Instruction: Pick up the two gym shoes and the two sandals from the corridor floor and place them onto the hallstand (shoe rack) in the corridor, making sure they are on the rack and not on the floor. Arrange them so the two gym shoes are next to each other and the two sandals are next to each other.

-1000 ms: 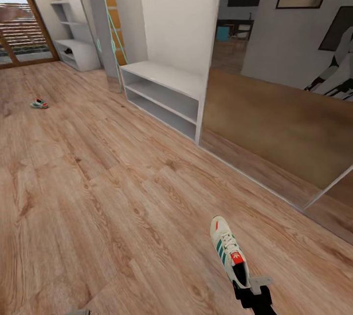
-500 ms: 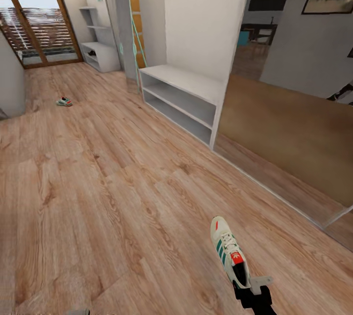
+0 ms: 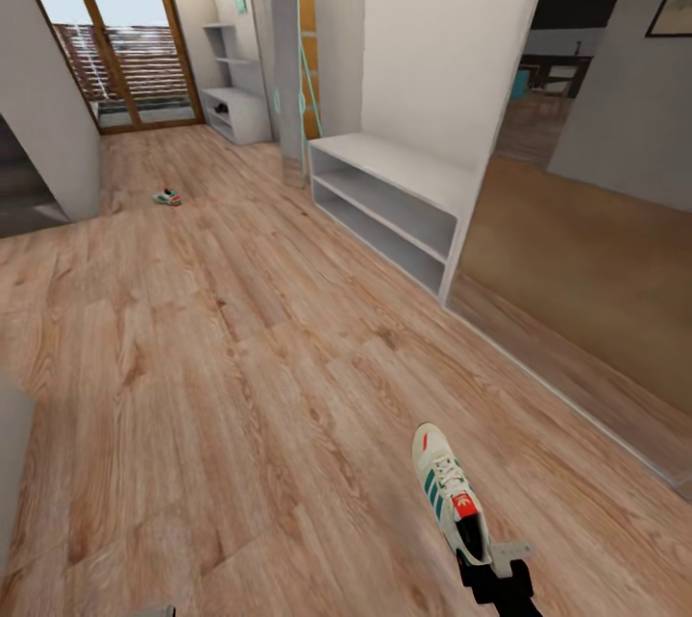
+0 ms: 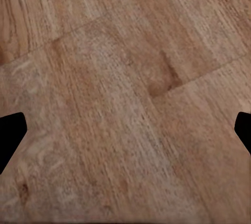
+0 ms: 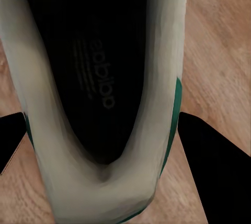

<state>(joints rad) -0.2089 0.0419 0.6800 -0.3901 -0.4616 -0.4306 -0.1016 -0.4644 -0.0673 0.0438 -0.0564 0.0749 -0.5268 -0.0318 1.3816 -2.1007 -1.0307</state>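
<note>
One white gym shoe (image 3: 448, 494) with green stripes hangs low over the corridor floor (image 3: 240, 357), toe pointing away. My right gripper (image 3: 492, 561) is shut on its heel. The right wrist view looks into the shoe's dark opening (image 5: 99, 77), with a black finger (image 5: 209, 177) on either side. The other gym shoe (image 3: 166, 198) lies far off on the planks near the glass door. The white hallstand (image 3: 389, 199), with two bare shelves, stands against the wall ahead on the right. My left gripper (image 4: 125, 135) is open above bare planks. The sandals are out of view.
A teal-framed mirror (image 3: 296, 69) leans just beyond the hallstand. A reflective panel (image 3: 577, 281) runs along the right wall. A second white shelf unit (image 3: 235, 108) stands by the glass door (image 3: 125, 40). A grey wall corner (image 3: 48, 146) juts in at left.
The whole head view has shifted: hallstand, far shoe and door now sit further right, and the grey wall corner has come into view. The held shoe keeps its place in my right gripper.
</note>
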